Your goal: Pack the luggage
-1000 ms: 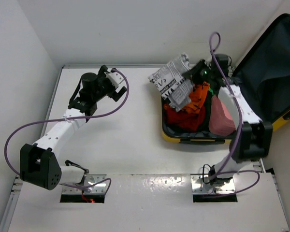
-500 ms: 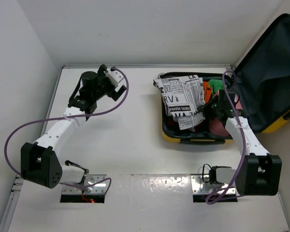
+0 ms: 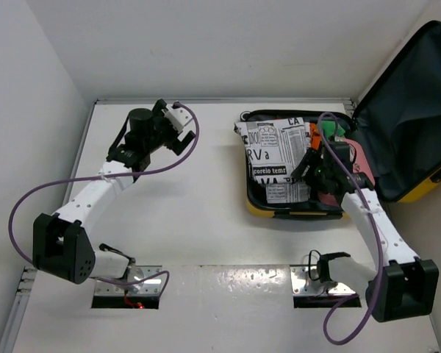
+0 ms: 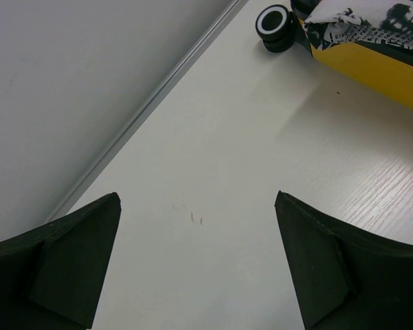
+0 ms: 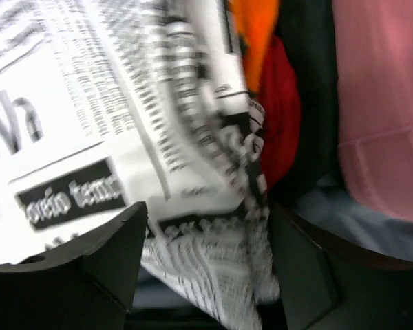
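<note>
The luggage [image 3: 294,213], a yellow hard-shell suitcase, lies open at the right of the table, its dark-lined lid [image 3: 411,110] raised at its right side. A newspaper-print cloth [image 3: 279,158] is spread over the clothes inside. My right gripper [image 3: 306,163] hovers over the cloth's right edge. In the right wrist view that gripper [image 5: 206,227] has its jaws apart, with the printed cloth [image 5: 89,103] lying loose between them. My left gripper [image 3: 178,126] stands open over bare table at the back left, and the left wrist view shows this gripper [image 4: 196,206] with nothing between its fingers.
Orange [image 3: 316,136], green [image 3: 331,129] and pink [image 3: 356,165] clothes lie in the case's right half, with red cloth [image 5: 279,124] under the print. A black wheel [image 4: 275,27] and the yellow shell [image 4: 372,69] show at the left wrist view's top right. White walls close in the table.
The right arm carried the newspaper-print cloth down into the suitcase and spread it flat, then its jaws parted and let it go. The left arm barely moved.
</note>
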Available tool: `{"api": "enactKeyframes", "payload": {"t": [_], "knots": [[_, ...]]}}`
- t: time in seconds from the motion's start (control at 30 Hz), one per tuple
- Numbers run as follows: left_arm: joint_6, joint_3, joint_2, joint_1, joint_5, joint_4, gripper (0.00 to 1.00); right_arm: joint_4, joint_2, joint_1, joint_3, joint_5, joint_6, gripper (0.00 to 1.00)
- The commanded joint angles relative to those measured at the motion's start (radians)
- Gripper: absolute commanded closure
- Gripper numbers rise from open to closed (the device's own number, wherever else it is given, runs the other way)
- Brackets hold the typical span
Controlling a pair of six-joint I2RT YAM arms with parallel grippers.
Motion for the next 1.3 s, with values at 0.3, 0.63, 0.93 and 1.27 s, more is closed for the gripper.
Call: {"api": "enactKeyframes", "payload": {"t": [0.3,0.63,0.93,1.27], "knots": [[-0.035,0.046,0.007,-0.013,-0.053,0.038,0.0,0.572,0.103,0.032,0.236,-0.391,-0.415,0.76],[-0.157,0.058,-0.002,0.033,-0.096,0.018,0.0,0.683,0.659,0.155,0.526,-0.577,-0.303,0.89],[-0.167,0.04,-0.025,0.064,-0.127,0.018,0.0,0.43,0.799,0.178,0.577,-0.286,-0.563,0.93],[-0.187,0.052,0.03,0.064,-0.109,0.047,0.0,0.467,0.751,0.031,0.402,0.001,-0.665,0.94]]}}
